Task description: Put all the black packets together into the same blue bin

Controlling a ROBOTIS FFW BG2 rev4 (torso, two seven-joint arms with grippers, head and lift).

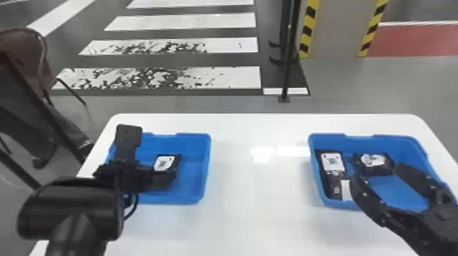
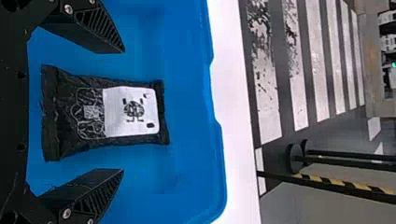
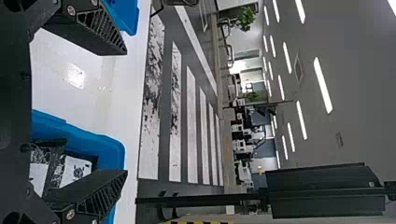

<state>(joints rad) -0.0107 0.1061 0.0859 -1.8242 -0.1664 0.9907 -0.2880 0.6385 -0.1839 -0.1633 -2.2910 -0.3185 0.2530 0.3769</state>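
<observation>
Soft packet could escape from the grip

The left pincer (image 2: pixel 124 111) was spread, with one finger on each side of a black packet (image 2: pixel 79 109) in the blue bin (image 1: pixel 203 170) near the tabletop's left edge. If it closed too shallowly, the soft wrapping could slide out. The right pincer (image 3: pixel 126 112), also spread, was at the other blue bin (image 1: pixel 340 140), near the right edge; there it could obstruct a transfer to the black packets (image 1: pixel 332 162) inside. The white tabletop (image 1: pixel 255 204) carried bright reflections; beyond its far edge, white stripes (image 1: pixel 231 77) crossed the floor.
</observation>
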